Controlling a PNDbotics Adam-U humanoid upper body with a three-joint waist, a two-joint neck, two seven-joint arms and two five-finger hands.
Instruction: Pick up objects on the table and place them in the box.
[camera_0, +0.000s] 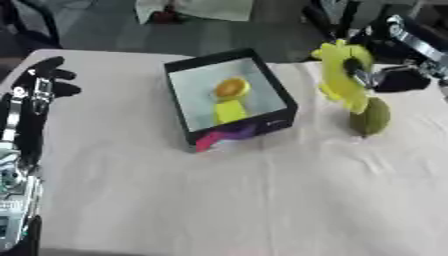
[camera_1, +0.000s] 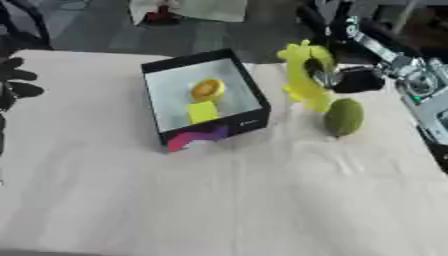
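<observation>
A black box (camera_0: 282, 119) with a pale inside stands at the table's middle back. In it lie an orange round thing (camera_0: 231, 87) and a yellow block (camera_0: 230, 110). To the right of the box my right hand (camera_1: 343, 78) is shut on a yellow curved object (camera_1: 302, 75), held above the table. Just below that object a green oval fruit (camera_1: 344, 116) rests on the cloth. My left hand (camera_0: 39, 85) is open at the left edge, fingers pointing right, far from the box.
A pale cloth covers the table (camera_0: 219, 200). A pink and purple patch (camera_0: 223, 137) shows at the box's front wall. Dark equipment (camera_1: 385, 45) stands behind the table at the right.
</observation>
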